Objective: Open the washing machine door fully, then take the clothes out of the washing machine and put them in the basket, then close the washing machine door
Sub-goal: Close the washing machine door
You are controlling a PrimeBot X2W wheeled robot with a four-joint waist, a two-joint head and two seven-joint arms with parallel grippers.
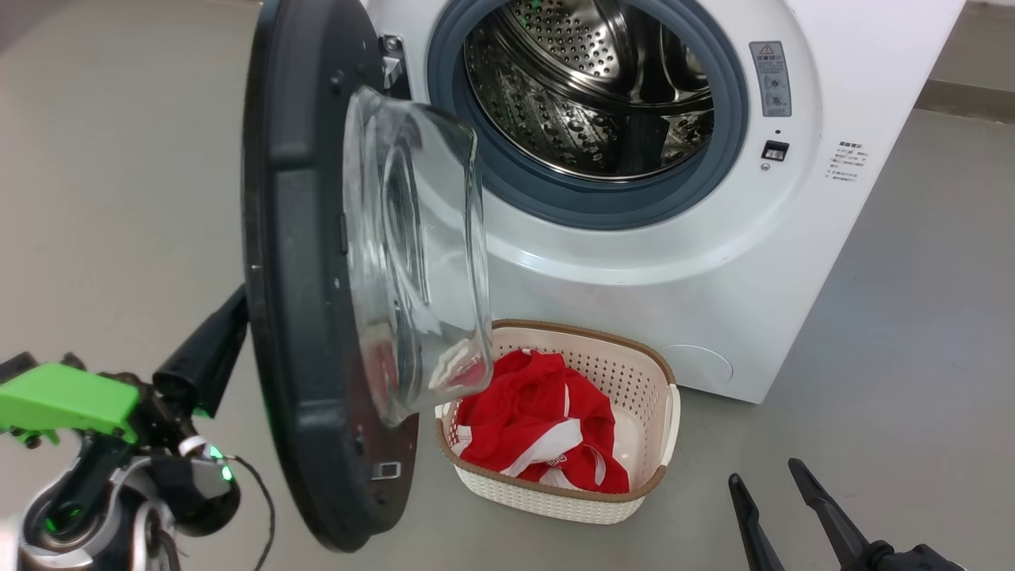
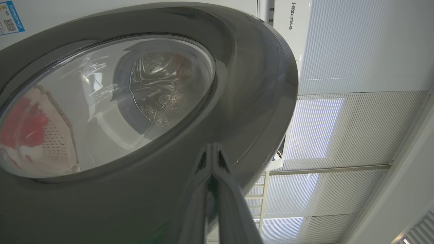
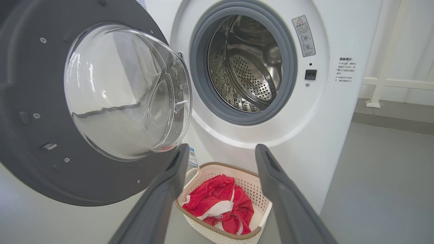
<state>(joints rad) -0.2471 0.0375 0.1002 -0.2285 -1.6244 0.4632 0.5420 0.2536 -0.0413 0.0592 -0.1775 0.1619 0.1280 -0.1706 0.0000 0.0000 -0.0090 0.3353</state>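
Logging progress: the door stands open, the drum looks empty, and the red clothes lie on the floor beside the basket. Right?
No: the clothes lie inside the basket, not on the floor beside it; the head view shows it. The washing machine door is open, the drum empty.

Head looks down on basket (image 1: 555,503) (right wrist too); left wrist close to door's outer face.

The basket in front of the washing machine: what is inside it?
The clothes, red with white stripes, lie heaped in the basket. Anything under them is covered; in the head view the washing machine door covers part of its left side.
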